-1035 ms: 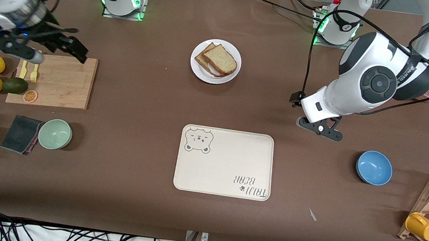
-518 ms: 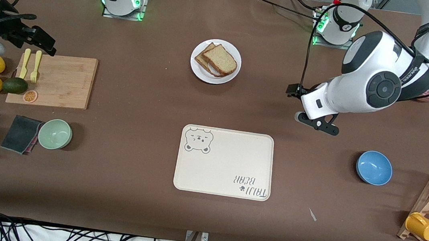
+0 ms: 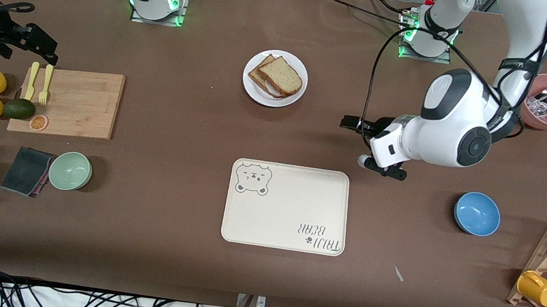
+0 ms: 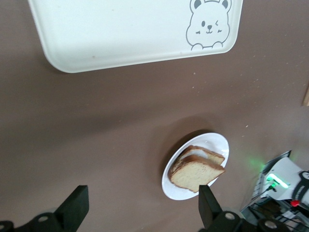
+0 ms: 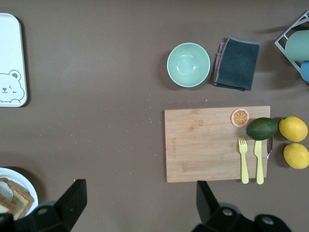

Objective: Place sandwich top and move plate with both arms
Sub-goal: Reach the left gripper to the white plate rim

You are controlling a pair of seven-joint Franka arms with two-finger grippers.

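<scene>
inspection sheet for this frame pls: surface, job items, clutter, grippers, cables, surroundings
Surface: brown table, crumbs.
Job's things: bread stacked on plate; tray nearer the camera, bare.
Clutter: cutting board with fork, knife, avocado, lemons; green bowl; cloth; blue bowl; mug rack; pink bowl with scoop.
Grippers: left gripper open, over table between plate and blue bowl; right gripper open, above the board's edge.
Cables: black cable along left arm.
Surroundings: cables below table edge.

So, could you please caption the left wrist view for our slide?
Open left pincer to the right of the plate of bread slices, beside the bear tray.
</scene>
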